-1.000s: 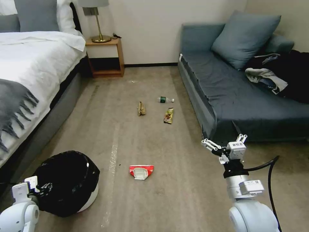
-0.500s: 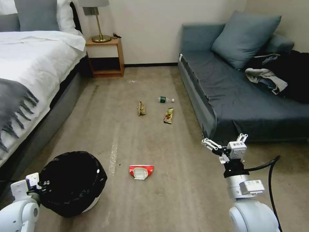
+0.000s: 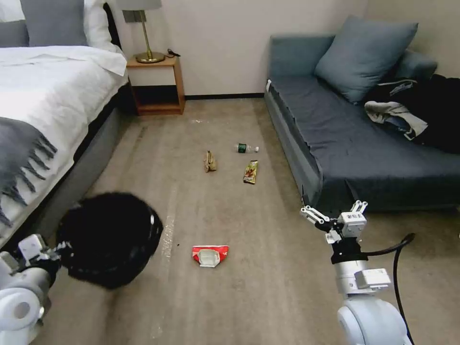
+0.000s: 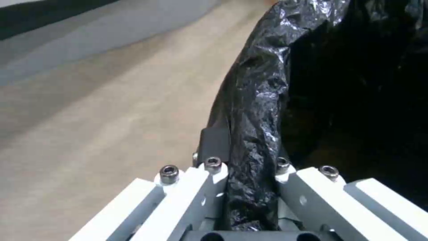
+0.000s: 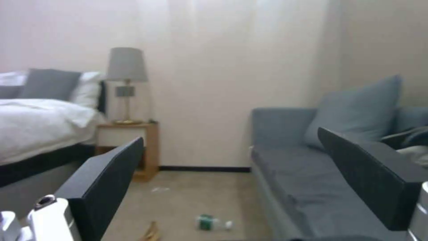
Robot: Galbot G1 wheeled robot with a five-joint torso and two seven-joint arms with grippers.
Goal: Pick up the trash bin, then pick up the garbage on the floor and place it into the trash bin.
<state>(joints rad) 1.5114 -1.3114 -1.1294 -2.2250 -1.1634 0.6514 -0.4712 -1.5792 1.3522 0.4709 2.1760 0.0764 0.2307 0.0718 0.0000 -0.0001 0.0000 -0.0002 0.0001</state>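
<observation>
The trash bin (image 3: 110, 237), lined with a black bag, hangs tilted above the carpet at the lower left. My left gripper (image 3: 56, 250) is shut on its rim; the left wrist view shows the crinkly bag edge (image 4: 263, 87) pinched in that gripper (image 4: 245, 164). The garbage lies on the floor: a red-and-white packet (image 3: 210, 254) just right of the bin, and farther off a tan paper bag (image 3: 210, 162), a snack wrapper (image 3: 251, 171) and a small bottle (image 3: 247, 148). My right gripper (image 3: 334, 211) is open and empty by the sofa front. The right gripper (image 5: 231, 137) faces the far wall.
A bed (image 3: 43, 110) runs along the left and a blue sofa (image 3: 364, 143) along the right, with a clothes heap (image 3: 412, 112) on it. A nightstand (image 3: 155, 86) with a lamp stands at the far wall. Open carpet lies between them.
The trash bin has risen off the floor and tipped, carried up by my left gripper. The right arm has barely moved.
</observation>
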